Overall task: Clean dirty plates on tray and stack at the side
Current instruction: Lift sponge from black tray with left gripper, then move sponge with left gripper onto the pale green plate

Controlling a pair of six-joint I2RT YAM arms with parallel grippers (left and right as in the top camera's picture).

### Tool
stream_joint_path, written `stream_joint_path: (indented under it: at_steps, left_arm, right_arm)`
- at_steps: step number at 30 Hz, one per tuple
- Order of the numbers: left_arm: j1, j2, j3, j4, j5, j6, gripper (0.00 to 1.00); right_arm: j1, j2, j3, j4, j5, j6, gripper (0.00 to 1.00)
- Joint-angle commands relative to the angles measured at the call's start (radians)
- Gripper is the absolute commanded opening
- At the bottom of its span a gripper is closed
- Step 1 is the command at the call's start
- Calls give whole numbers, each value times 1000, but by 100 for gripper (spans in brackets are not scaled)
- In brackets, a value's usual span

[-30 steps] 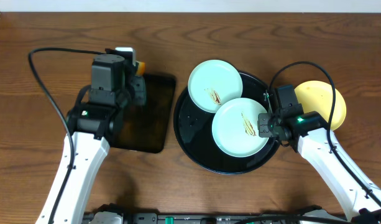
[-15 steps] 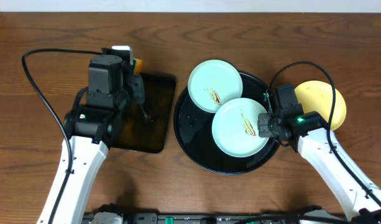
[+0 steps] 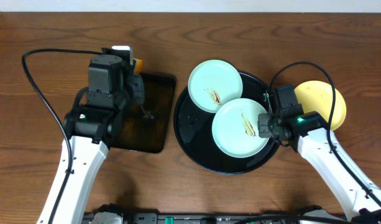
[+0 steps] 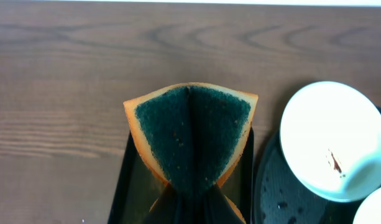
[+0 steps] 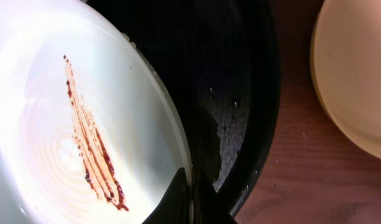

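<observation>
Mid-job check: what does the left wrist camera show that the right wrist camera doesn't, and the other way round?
Only left wrist: the left gripper shut on the folded sponge, over the rectangular tray, and the far mint plate with a small smear. Only right wrist: the right gripper shut on the rim of the streaked mint plate, and the yellow plate on the wood beside the tray. Both: the round black tray and the table.

You see: brown wood-grain counter (image 3: 16, 155) | small rectangular black tray (image 3: 156, 121) lying left of the counter's centre, glossy, a few wet glints on it | orange sponge (image 4: 190, 130), dark green scrub face, folded into a wedge above that tray's far end
</observation>
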Motion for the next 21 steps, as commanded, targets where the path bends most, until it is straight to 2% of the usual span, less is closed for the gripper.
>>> stream_joint_path:
  at_steps: [1,7,10,15,19,21]
  left_arm:
    - [-2,18,-3,-44,44,5,8]
    - [-2,163,-10,-158,72,-2,7]
    - [-3,256,-10,-164,93,-2,7]
    - [-3,320,-10,-155,243,-2,7]
    - [-17,307,-10,-135,454,-2,7]
    - [-44,308,-10,-129,505,-2,8]
  right_arm:
    - [-2,2,11,-11,-5,-5,1]
    - [-2,6,-12,-10,-5,10,1]
    - [-2,16,-22,-3,-5,10,1]
    - [-2,42,-36,21,-47,10,1]
    - [-2,84,-48,50,-69,16,1]
    - [-2,114,-50,55,-74,18,1]
